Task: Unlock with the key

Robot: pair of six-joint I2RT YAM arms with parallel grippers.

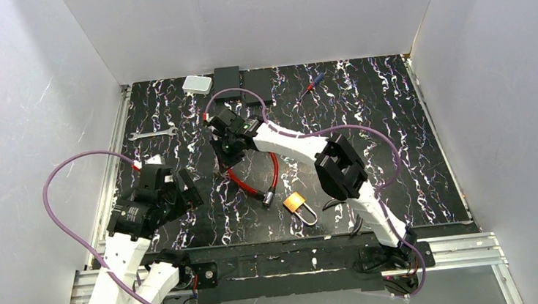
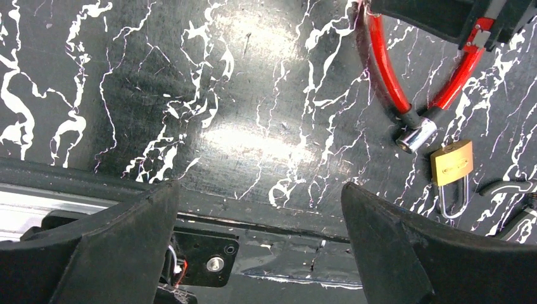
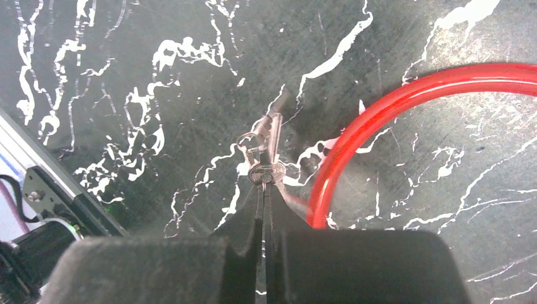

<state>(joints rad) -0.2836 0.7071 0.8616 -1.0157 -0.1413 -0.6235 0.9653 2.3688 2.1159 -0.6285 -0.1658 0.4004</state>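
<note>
Only edge-on, key in clamped right pincer, red cable cropped

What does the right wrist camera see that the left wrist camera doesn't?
Only the right wrist view shows the key, pinched in the shut right gripper. Only the left wrist view shows the padlock, a silver end piece and the open left gripper. Both show the red cable and the black table.
</note>
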